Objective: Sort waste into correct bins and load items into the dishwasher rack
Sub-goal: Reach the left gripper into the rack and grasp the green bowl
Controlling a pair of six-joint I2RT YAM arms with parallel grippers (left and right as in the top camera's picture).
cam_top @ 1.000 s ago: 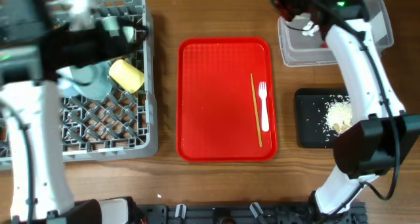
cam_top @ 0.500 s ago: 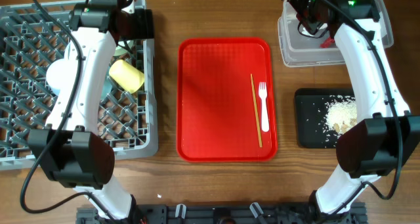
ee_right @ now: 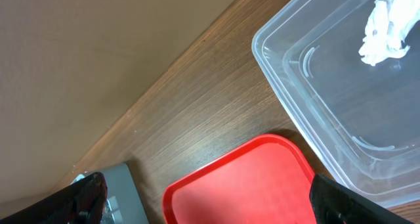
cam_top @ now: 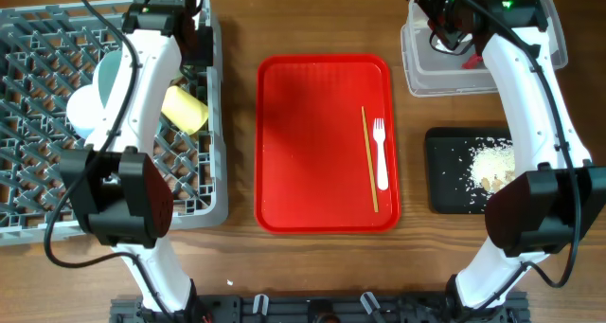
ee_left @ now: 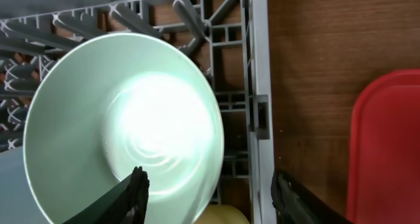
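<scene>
Loading step. Left pincer (ee_left: 210, 191): half open, empty, over rack (ee_left: 256, 86); saucer (ee_left: 125, 125) directly below, nearer 1 finger. Right pincer (ee_right: 210, 191): wide, empty, by tub (ee_right: 315, 119); tissue (ee_right: 384, 23) inside, ahead. Next: left pincer closes on saucer. Fork and chopsticks (cam_top: 368, 157) on red tray (cam_top: 312, 143), well apart from both pincers; low, narrow pinch probably needed.

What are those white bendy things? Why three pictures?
Those are two robot arms, each with a two-finger gripper. One picture looks down from above; the other two come from wrist cameras. On the table sit a grey plastic rack with pegs holding a pale green saucer and a yellow cup, a flat red tray with a white plastic fork and thin wooden chopstick, a clear plastic tub with a crumpled white tissue, and a black tray of rice scraps. The left gripper is open near the saucer; the right gripper is open near the tub. Neither holds anything.
</scene>
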